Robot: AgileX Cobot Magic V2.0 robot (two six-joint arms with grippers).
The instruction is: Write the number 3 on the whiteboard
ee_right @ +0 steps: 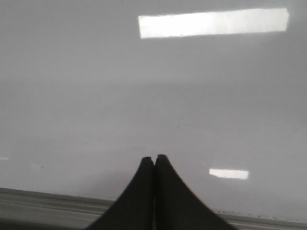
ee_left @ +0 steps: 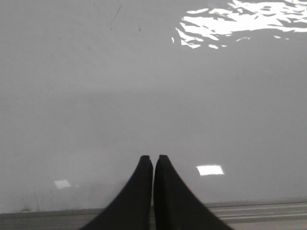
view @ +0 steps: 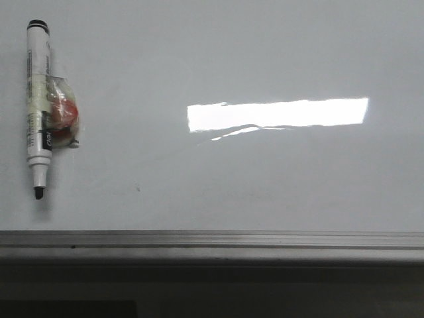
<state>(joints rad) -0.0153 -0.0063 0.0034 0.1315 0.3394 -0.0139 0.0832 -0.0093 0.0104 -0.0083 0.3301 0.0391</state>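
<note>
The whiteboard (view: 265,179) fills the front view, glossy white, with a bright rectangular light reflection and a grey metal edge rail (view: 212,240) along its near side. No number 3 shows on it. An uncapped white marker (view: 37,109) with a black tip lies at the far left, with a taped clear and red lump on its side. Neither gripper shows in the front view. My left gripper (ee_left: 153,158) is shut and empty over the bare board (ee_left: 144,96) near the rail. My right gripper (ee_right: 154,157) is shut and empty over the board (ee_right: 144,105).
The grey rail also shows in the left wrist view (ee_left: 268,211) and the right wrist view (ee_right: 48,201). Below the rail in the front view is a dark area (view: 212,291). A small dark speck (view: 138,189) marks the board.
</note>
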